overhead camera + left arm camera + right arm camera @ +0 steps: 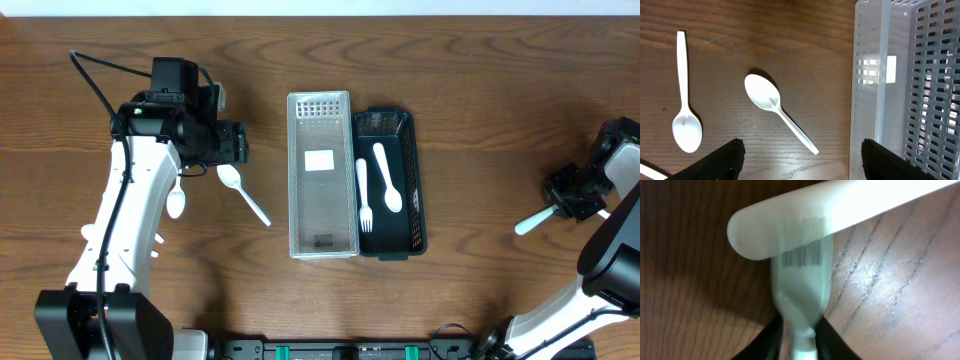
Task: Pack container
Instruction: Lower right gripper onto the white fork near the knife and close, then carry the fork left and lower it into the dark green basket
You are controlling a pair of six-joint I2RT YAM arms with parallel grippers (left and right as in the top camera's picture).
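2 hands: L hand spread nr spoon; R hand pinching white utensil.

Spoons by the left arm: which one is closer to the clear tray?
The diagonal spoon, its handle pointing toward the clear tray. The other spoon lies straight and farther out.

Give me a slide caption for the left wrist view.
Open left gripper over wooden table: one straight spoon, one slanted spoon, clear slotted container alongside.
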